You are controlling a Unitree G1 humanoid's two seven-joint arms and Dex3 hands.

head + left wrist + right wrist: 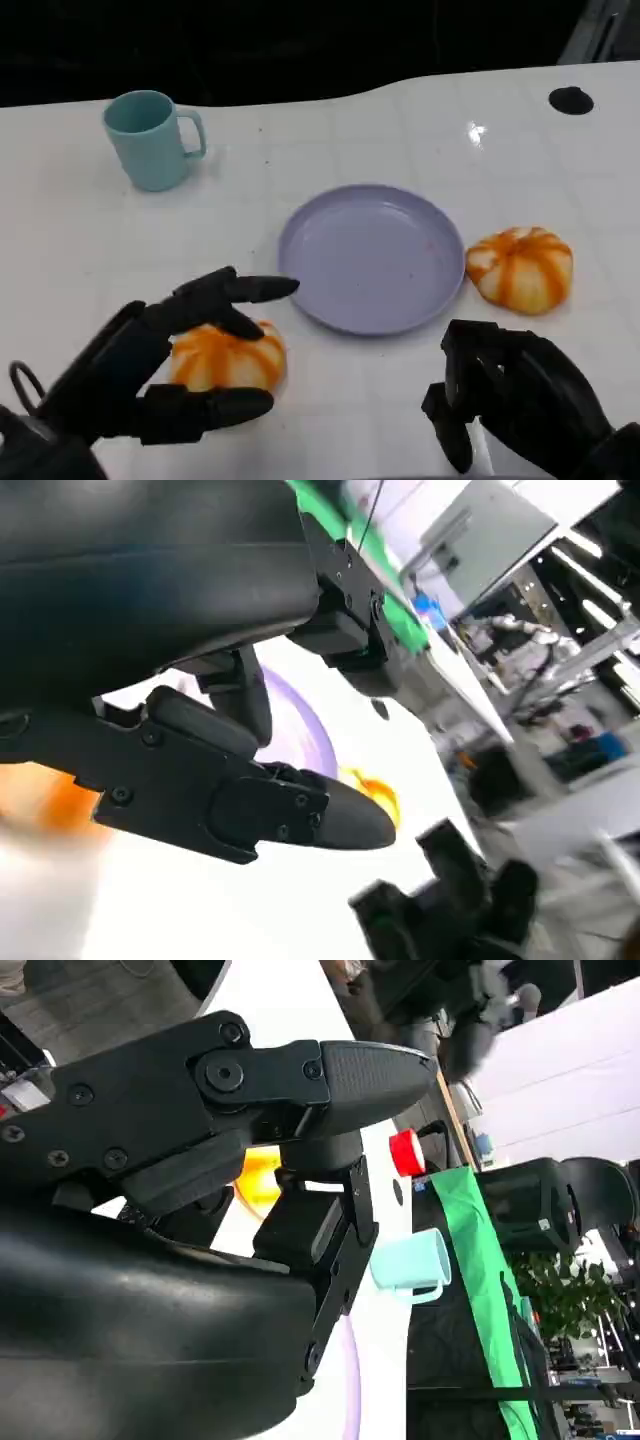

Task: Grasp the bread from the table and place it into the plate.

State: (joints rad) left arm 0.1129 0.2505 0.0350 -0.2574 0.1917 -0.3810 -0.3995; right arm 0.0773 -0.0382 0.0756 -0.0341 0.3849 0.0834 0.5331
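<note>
An orange-and-white striped bread (232,358) lies on the white table at the front left. My left hand (165,365) hovers above it, open (240,292), not yet around it; a firm grip is not evident. The left wrist view shows this bread as an orange blur (45,800) under the hand. The empty lilac plate (372,257) sits in the middle. A second bread (520,268) lies just right of the plate. My right hand (510,400) hovers at the front right, holding nothing, its fingers loosely apart.
A teal mug (152,138) stands at the back left, handle to the right. A small black round spot (571,99) marks the far right of the table. The table's curved back edge runs behind them, against a dark background.
</note>
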